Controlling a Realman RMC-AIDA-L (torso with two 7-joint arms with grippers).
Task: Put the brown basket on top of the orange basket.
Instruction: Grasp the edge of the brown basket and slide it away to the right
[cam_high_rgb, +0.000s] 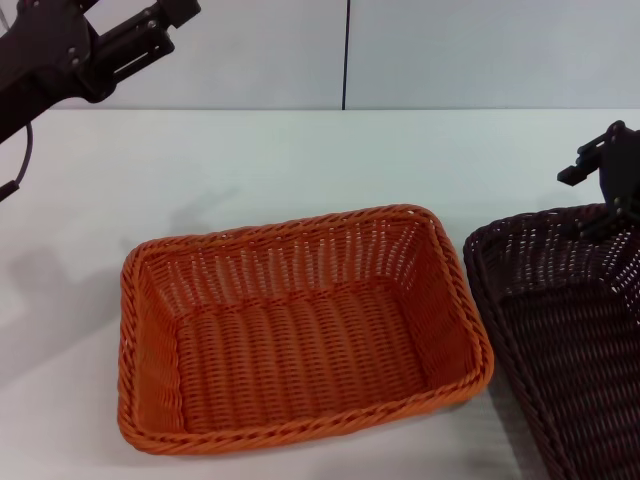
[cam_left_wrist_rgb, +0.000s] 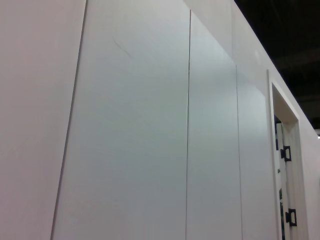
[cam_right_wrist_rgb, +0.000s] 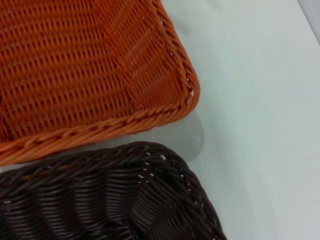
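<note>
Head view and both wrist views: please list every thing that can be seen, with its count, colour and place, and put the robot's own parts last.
orange basket: one, bright orange wicker, on the table in the middle, empty, upright.
brown basket: one, dark brown wicker, on the robot's right beside the orange basket, partly out of the head view; the rims lie close with a narrow gap.
table: one, white, under both baskets.
wall panels: several, white, behind the table; the left wrist view shows only these and a door frame.
left gripper: one, black, raised high at the far left, away from both baskets.
right gripper: one, black, at the far rim of the brown basket.
</note>
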